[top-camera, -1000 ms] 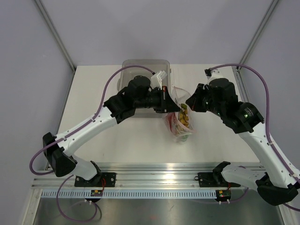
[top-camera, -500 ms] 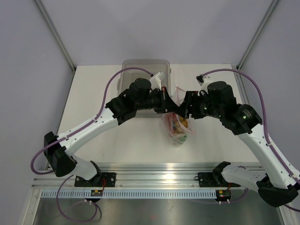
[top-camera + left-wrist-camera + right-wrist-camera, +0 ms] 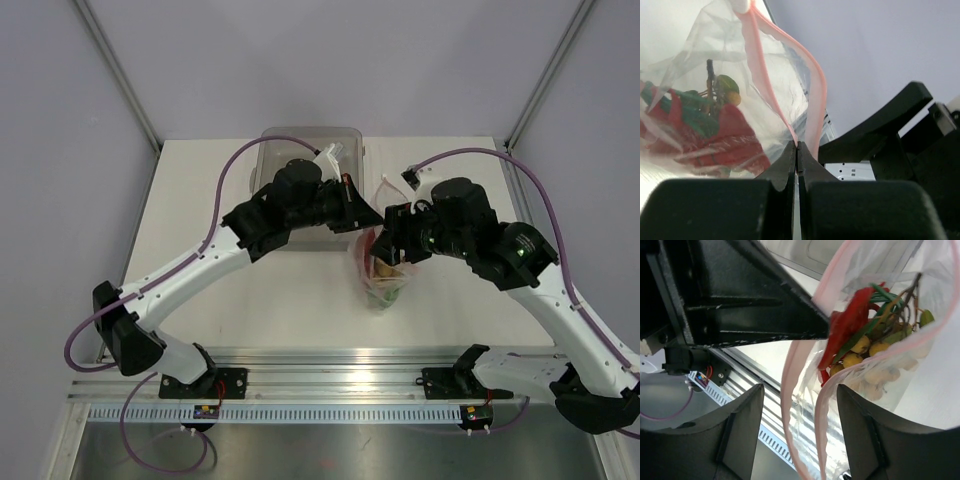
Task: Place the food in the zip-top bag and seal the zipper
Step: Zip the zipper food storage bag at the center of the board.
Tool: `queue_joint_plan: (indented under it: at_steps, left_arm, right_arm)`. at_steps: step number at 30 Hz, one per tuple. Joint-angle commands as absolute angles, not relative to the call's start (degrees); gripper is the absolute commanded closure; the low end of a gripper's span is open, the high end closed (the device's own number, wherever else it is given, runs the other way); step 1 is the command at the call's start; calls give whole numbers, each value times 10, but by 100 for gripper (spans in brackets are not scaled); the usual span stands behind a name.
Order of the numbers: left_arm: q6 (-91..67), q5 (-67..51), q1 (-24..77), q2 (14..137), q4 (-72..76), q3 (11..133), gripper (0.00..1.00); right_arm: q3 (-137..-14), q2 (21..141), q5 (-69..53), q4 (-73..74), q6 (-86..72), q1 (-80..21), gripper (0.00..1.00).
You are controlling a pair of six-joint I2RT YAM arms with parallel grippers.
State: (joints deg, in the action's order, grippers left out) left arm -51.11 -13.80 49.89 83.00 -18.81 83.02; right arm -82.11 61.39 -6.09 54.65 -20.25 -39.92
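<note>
- The left jaws are closed on the zipper point(image 3: 760, 75), pinched where the two pink-red strips run together right at the jaw tips.
- The right jaws stand open and hold nothing. The open mouth of the zip-top bag point(image 3: 880, 385) lies between and just beyond them.
- The bag hangs from the left jaws, and its lower end appears to hang clear of the surface point(image 3: 280, 300).
- The food is already inside: the red lobster point(image 3: 730, 130), the cluster of yellow-tan balls point(image 3: 860, 347) and the thin green stalks point(image 3: 885, 295) are bunched below the mouth.
- The film is judged thin, limp and slippery, and the load light. The bag can be expected to sag and twist if only the film is taken.
- The stiffer zipper strip is judged the best hold. It should be gripped beside the left jaws and then run along with a light squeeze.
- Room is tight: the left jaws' black housing crowds the space just beside the right jaws, and a clash is a risk.
- The clear tray point(image 3: 310, 135) lies behind the left jaws. Bare surface is open on the near side of both jaws.
</note>
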Motion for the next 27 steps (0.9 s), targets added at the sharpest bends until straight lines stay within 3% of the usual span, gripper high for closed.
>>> queue_joint_plan:
  at_steps: [1,5,8,12,13,16,17,18,22,27]
  left_arm:
    - [-528,-113,501,840,-171,871,100]
    - [-531,-109,504,848,-182,881,100]
    - [-533,-103,504,843,-181,877,100]
    - [-534,-102,505,839,-183,875,100]
    - [-534,-104,505,838,-180,875,100]
    - [-533,-115,505,834,-175,873,100]
    - [-527,-123,505,833,-174,873,91]
    - [-520,-125,504,831,-175,876,70]
    - [-466,-133,467,792,-192,868,35]
    - [-390,-203,347,743,-190,849,27]
  right_arm:
    - [-866,633,-4,576,-175,-433,34]
    - [-881,654,44,582,-182,-442,35]
    - [-887,659,84,584,-192,-441,42]
    - [-874,653,103,552,-199,-442,69]
    - [-871,652,104,547,-199,-442,83]
    - [-858,650,101,526,-191,-442,100]
    - [-852,648,97,517,-186,-442,100]
    - [-838,645,91,496,-172,-442,100]
    - [-802,615,94,445,-141,-441,100]
    - [-758,585,48,395,-58,-442,100]
